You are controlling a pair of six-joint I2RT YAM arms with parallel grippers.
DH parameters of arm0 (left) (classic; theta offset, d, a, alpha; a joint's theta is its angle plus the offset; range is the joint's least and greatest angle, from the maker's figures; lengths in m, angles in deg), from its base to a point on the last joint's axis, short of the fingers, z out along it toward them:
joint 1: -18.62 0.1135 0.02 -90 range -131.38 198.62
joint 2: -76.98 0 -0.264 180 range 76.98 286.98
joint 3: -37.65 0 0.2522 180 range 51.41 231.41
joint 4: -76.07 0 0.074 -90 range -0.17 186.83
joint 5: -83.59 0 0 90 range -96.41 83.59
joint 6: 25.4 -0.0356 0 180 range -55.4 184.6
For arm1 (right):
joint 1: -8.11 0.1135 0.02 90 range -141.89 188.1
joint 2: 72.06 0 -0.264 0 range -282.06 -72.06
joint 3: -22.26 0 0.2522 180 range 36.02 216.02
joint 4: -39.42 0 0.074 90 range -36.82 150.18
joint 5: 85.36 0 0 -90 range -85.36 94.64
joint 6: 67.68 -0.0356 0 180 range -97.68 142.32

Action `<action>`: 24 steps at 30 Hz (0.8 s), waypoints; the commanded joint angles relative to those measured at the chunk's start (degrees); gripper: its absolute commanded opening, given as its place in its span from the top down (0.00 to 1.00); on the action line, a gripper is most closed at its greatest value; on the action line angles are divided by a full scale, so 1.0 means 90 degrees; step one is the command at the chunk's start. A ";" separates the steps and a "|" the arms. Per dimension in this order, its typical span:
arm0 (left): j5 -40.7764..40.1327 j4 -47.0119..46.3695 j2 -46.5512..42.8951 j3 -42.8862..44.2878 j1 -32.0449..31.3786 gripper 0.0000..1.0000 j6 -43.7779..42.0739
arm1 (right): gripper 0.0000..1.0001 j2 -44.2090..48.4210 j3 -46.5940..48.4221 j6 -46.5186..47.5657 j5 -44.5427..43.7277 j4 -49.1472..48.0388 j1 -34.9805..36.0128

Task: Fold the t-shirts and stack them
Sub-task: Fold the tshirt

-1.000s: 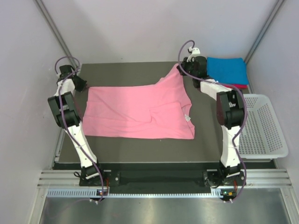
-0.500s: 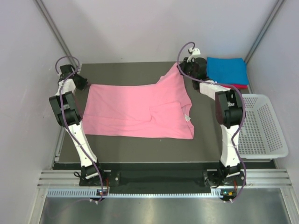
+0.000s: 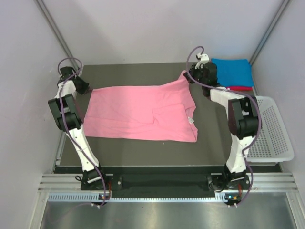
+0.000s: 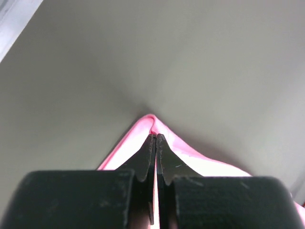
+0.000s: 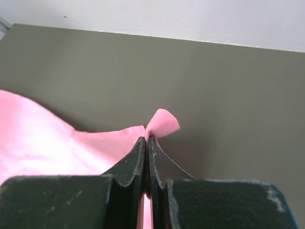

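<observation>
The light pink t-shirt [image 3: 143,112] lies partly folded on the dark mat, stretched left to right along its far edge. My left gripper [image 3: 86,88] is shut on its far left corner [image 4: 151,125]. At the far right, my right gripper [image 3: 188,76] is shut on the shirt's other far corner [image 5: 163,123], lifted slightly. A folded bright blue t-shirt [image 3: 232,71] rests on a magenta-red t-shirt [image 3: 241,88] at the far right corner.
A white mesh basket [image 3: 264,129] stands on the mat's right side. Grey walls close in at left, right and back. The mat's bare front strip [image 3: 143,151] lies between the shirt and the arm bases.
My right gripper has moved right and a little toward the front, pulling the pink shirt's far edge straighter. The left gripper has shifted only slightly.
</observation>
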 commanded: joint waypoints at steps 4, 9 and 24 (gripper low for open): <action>-0.0176 0.0660 -0.1077 -0.0481 0.0138 1.00 -0.0700 | 1.00 0.1296 -0.0951 -0.0002 0.0314 -0.0247 -0.0048; -0.0508 0.1168 -0.1419 -0.0784 0.0138 1.00 -0.1032 | 1.00 0.1834 -0.1597 -0.0021 0.0411 -0.0149 0.0001; -0.1397 0.1627 -0.2357 -0.2074 0.0362 1.00 -0.1023 | 1.00 0.2782 -0.3101 -0.0314 0.0861 0.0173 0.0108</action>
